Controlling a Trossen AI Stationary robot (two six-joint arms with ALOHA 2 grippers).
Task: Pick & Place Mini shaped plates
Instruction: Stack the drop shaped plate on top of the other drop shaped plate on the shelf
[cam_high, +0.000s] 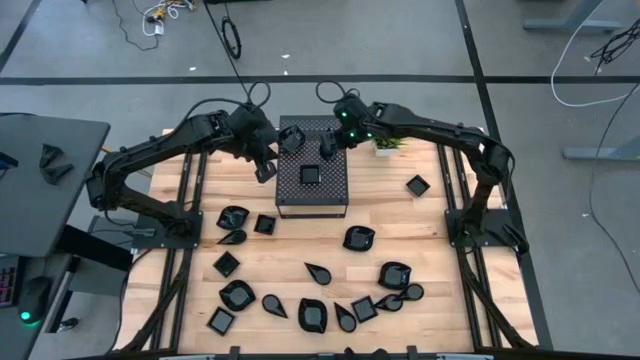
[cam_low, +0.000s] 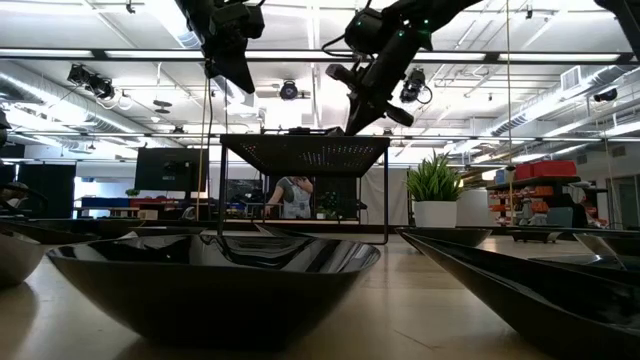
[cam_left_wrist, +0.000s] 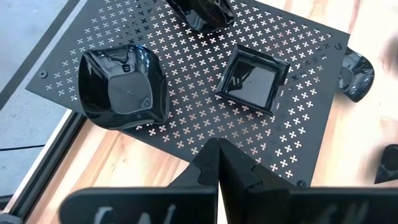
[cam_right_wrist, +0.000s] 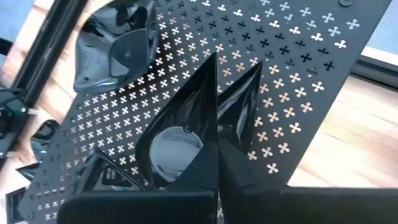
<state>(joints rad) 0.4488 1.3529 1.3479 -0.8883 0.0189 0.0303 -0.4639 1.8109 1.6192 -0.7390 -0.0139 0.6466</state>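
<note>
A large black perforated box (cam_high: 313, 190) stands at the table's far middle. On its top lie a rounded mini plate (cam_left_wrist: 124, 87) and a square mini plate (cam_left_wrist: 252, 79). My right gripper (cam_right_wrist: 217, 155) hovers over the box top, shut on a teardrop mini plate (cam_right_wrist: 177, 140). My left gripper (cam_left_wrist: 219, 155) is shut and empty, above the box's left edge (cam_high: 265, 170). Many more glossy black mini plates (cam_high: 312, 314) lie on the wooden table nearer the front. My right gripper pinches the teardrop plate by its rim (cam_right_wrist: 208, 134) along one long side, between the two fingers. The fingers come from above, slanting down. The plate is tilted steeply, its pointed tip (cam_right_wrist: 211, 62) away from the fingers, just over the box top. I cannot tell whether it touches the box.
A small green potted plant (cam_high: 388, 145) stands right of the box. One square plate (cam_high: 418, 185) lies apart on the right. Several plates (cam_high: 235, 215) cluster left of the box's near corner. Bare wood (cam_high: 300, 235) shows just in front of the box. A person (cam_low: 293, 195) is far behind.
</note>
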